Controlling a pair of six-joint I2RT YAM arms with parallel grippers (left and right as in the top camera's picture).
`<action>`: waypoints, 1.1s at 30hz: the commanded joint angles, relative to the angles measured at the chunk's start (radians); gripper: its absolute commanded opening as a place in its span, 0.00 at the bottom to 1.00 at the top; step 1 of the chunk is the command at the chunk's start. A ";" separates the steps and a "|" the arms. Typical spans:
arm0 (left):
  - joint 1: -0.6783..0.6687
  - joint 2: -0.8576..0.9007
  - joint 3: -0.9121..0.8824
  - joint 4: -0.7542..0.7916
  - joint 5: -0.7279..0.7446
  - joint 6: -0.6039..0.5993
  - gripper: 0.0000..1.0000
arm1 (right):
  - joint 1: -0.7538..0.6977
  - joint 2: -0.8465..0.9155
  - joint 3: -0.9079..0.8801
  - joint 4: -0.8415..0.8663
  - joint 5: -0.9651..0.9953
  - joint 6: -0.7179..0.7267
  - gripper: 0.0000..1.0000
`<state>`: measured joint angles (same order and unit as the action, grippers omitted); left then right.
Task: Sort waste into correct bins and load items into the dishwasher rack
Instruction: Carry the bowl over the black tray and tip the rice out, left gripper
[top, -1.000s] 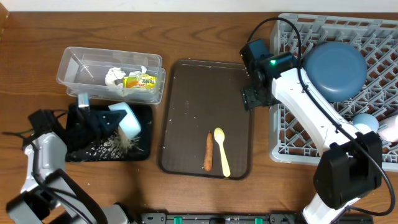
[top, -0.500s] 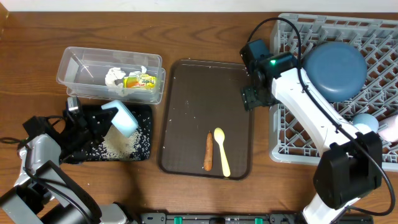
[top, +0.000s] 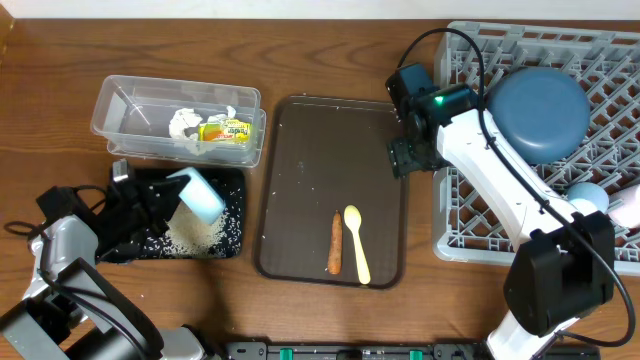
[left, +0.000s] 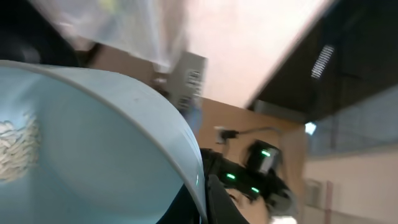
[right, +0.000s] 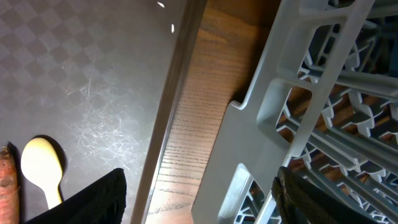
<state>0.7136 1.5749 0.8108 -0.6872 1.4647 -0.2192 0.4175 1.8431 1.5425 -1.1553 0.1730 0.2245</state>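
Observation:
My left gripper (top: 148, 203) is shut on the rim of the light blue cup (top: 201, 195), holding it tipped over the black tray (top: 234, 243). A pile of white rice (top: 195, 232) lies in that tray. In the left wrist view the cup (left: 93, 137) fills the lower left of the frame with a few grains (left: 15, 152) stuck inside, its rim between my fingers (left: 227, 202). The clear tub (top: 130, 120) holds tissue (top: 184, 122) and a wrapper (top: 226, 131). My right gripper (top: 408, 155) hangs open and empty between the brown tray (top: 310, 150) and the rack (top: 610, 60).
An orange-brown stick (top: 334, 243) and a pale yellow spoon (top: 356, 240) lie on the brown tray. The dark blue plate (top: 538, 112) sits in the rack, with two cups (top: 590, 197) at its right edge. The right wrist view shows the rack wall (right: 273, 124) beside the tray rim (right: 171, 112).
The left gripper drew back to the left with the tipped cup, and the falling rice has settled into a pile in the black tray. The right arm has not moved.

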 joint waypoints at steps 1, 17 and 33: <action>0.006 0.006 -0.002 -0.008 -0.167 -0.062 0.06 | 0.000 0.000 -0.001 -0.001 0.011 0.014 0.75; 0.008 0.000 0.001 0.135 0.059 -0.021 0.07 | 0.000 0.000 -0.001 -0.004 0.011 0.014 0.75; 0.007 -0.006 0.002 0.170 0.066 -0.070 0.07 | 0.000 0.000 -0.001 -0.005 0.011 0.014 0.75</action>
<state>0.7136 1.5749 0.8078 -0.5156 1.5078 -0.2905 0.4175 1.8431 1.5425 -1.1591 0.1734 0.2245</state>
